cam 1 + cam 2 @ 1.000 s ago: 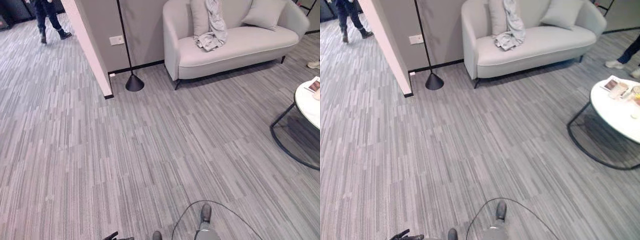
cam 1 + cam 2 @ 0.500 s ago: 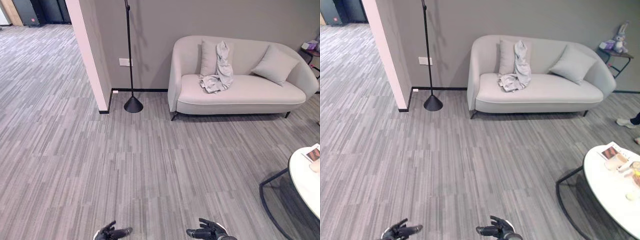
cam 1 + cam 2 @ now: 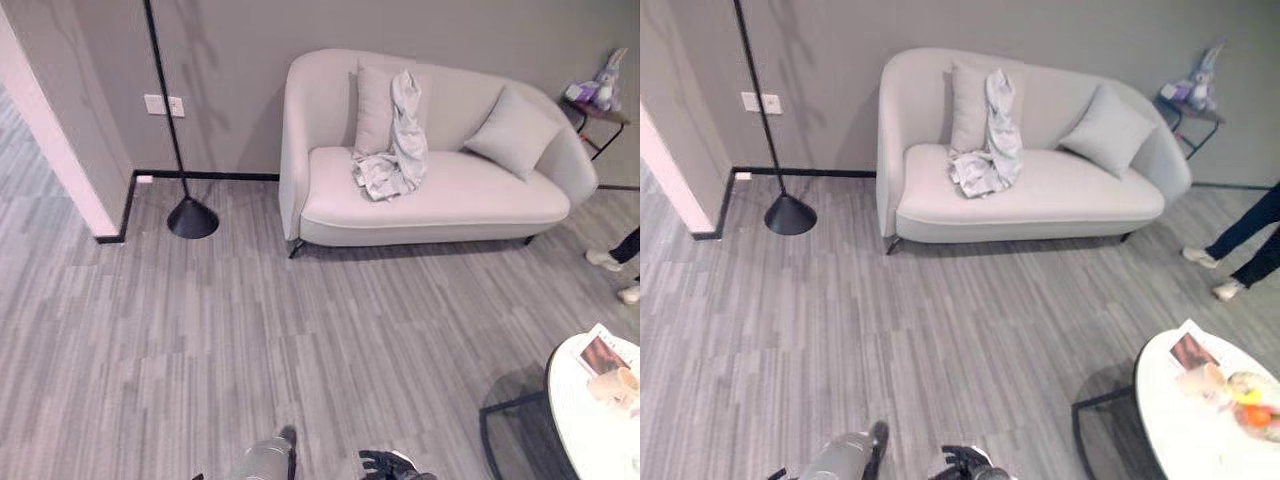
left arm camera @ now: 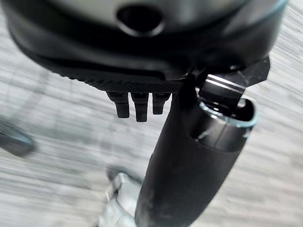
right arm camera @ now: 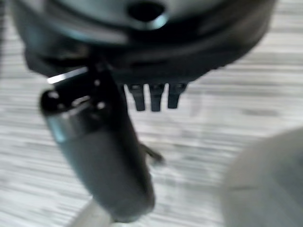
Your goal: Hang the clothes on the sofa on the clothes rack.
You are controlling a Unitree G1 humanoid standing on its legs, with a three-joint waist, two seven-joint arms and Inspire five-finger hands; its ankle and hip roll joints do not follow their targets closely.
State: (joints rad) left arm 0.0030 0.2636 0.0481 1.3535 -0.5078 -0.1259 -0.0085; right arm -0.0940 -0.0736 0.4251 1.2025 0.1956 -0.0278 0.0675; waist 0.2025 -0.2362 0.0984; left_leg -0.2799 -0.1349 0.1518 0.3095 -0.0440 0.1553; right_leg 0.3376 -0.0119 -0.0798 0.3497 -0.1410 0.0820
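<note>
A light grey garment (image 3: pixel 396 145) leans against the back of a pale sofa (image 3: pixel 480 198) and bunches on its seat, next to an upright cushion (image 3: pixel 370 105). The sofa stands against the far wall, several steps ahead of me. My right hand (image 3: pixel 386 465) shows low at the near edge above the floor. In its wrist view my right hand (image 5: pixel 106 161) has relaxed fingers and holds nothing. My left hand (image 4: pixel 189 161) is likewise relaxed and bare over the carpet. Both hands are far from the garment.
A black pole on a cone base (image 3: pixel 190 216) stands left of the sofa by a white wall corner (image 3: pixel 55 140). A round white table (image 3: pixel 1200 420) with small items sits near right. A person's legs (image 3: pixel 1245 245) stand at the right. A side table (image 3: pixel 602 100) carries a plush toy.
The camera has swung and moved: the sofa now sits nearer and more central, the wall corner has slid left, and a person's legs show at the right. The left hand has dropped lower.
</note>
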